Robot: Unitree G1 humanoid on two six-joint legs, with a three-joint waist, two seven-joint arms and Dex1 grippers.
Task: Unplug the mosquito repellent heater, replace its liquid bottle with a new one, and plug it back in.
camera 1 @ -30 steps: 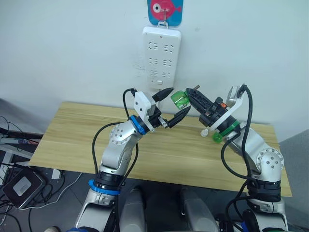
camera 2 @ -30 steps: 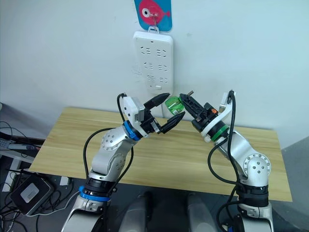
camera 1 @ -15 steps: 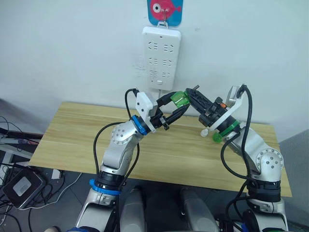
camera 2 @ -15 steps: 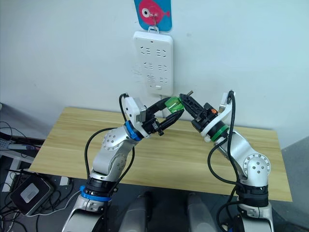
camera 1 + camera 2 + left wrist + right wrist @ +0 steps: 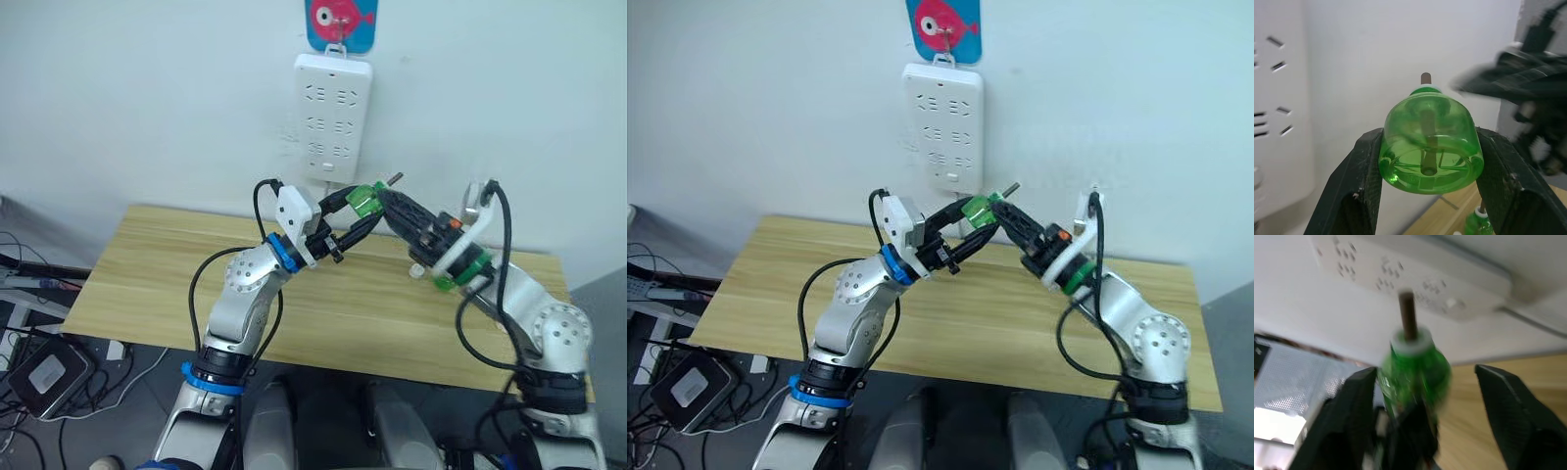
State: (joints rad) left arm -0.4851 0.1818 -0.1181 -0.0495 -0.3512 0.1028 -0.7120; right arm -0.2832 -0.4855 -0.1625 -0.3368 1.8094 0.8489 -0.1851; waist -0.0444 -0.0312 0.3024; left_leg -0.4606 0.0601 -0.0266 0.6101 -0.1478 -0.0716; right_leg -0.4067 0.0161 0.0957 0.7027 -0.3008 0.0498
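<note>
The green liquid bottle [image 5: 1428,147] with a brown wick hangs in the air in front of the wall, above the table's back edge. My left gripper [image 5: 359,209] is shut on its body, one finger on each side. My right gripper [image 5: 1425,372] faces it from the right, open wide, its fingers [image 5: 1508,396] standing clear on both sides of the bottle [image 5: 1418,367]. A second green bottle [image 5: 1476,225] with a white cap stands on the table below. The mosquito repellent heater is out of view.
A long white power strip [image 5: 333,119] hangs on the wall under a blue and pink fish hook [image 5: 339,22], just behind the two grippers. The wooden table [image 5: 147,264] stretches below. Cables and a black box [image 5: 39,372] lie on the floor at the left.
My left gripper stayed in place and shut on the green bottle. My right gripper, which held the bottle before, has now opened and let go of it.
</note>
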